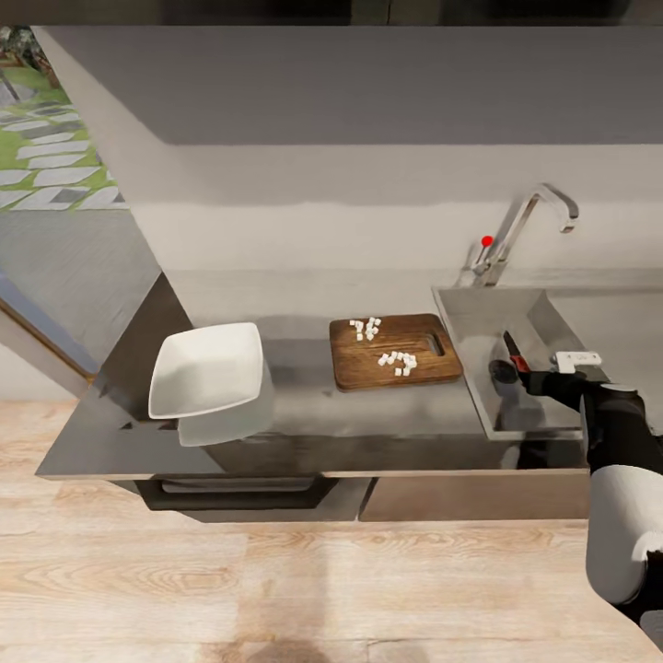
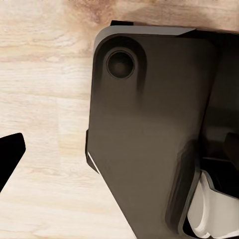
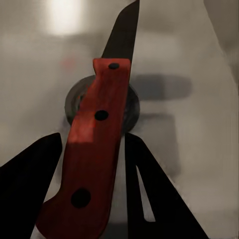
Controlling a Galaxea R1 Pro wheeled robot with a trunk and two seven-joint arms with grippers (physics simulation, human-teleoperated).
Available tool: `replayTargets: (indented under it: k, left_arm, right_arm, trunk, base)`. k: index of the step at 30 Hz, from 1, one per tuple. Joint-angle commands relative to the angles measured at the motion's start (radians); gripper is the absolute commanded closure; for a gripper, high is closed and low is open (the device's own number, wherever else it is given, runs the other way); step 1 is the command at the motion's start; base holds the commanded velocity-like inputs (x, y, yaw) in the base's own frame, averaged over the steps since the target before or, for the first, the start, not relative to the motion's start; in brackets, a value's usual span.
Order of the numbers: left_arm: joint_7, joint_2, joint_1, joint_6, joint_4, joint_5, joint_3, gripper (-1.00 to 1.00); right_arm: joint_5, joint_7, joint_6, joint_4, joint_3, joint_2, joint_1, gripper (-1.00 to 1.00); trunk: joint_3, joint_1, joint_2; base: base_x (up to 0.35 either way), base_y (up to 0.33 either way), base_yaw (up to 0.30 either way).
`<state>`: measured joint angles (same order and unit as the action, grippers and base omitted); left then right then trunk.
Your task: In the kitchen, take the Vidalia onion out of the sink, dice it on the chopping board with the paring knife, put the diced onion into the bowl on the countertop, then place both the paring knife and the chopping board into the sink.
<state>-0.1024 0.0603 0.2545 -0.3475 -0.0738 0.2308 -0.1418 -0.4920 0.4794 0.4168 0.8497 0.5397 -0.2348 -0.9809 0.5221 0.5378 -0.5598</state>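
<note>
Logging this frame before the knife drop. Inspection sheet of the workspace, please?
Surface: dark grey countertop, glossy.
Job's things: chopping board flat on the counter beside the sink, two clusters of white diced onion on it; white bowl left of the board, looks empty; paring knife over the sink drain.
Clutter: nothing seen.
Grippers: right gripper around the knife handle above the sink; left fingertip over wooden floor.
Cables: nothing seen.
Surroundings: faucet, grey wall.

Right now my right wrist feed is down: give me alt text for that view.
The paring knife, red handle with three dark rivets and dark pointed blade, sits between the right gripper fingers above the grey sink, directly over its round drain.
</note>
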Motion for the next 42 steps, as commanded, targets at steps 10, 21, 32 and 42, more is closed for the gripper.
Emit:
replayTargets:
  k: [10,21,32,42]
  left_arm:
    - [-0.002,0.0,0.002,-0.007,-0.004,0.007,-0.009,-1.0]
    - [-0.002,0.0,0.002,-0.005,-0.004,0.007,-0.009,-1.0]
    - [-0.002,0.0,0.002,-0.004,-0.004,0.007,-0.009,-1.0]
    - [-0.002,0.0,0.002,-0.004,-0.004,0.007,-0.009,-1.0]
  right_arm:
    - [-0.011,-0.081,0.0,-0.08,-0.077,0.021,-0.001,1.0]
    - [-0.011,-0.107,-0.001,-0.12,-0.107,0.026,-0.002,1.0]
    - [-0.01,-0.105,-0.006,-0.119,-0.107,0.025,-0.001,-1.0]
    - [-0.008,-0.065,-0.013,-0.063,-0.105,0.023,-0.001,-1.0]
  trunk:
    - [0.001,0.0,-0.001]
    - [0.001,0.0,-0.001]
    - [0.001,0.0,-0.001]
    - [0.001,0.0,-0.001]
  base:
    - [0.003,-0.003,0.0]
    - [0.0,0.0,0.0]
    - [0.0,0.0,0.0]
    - [0.0,0.0,0.0]
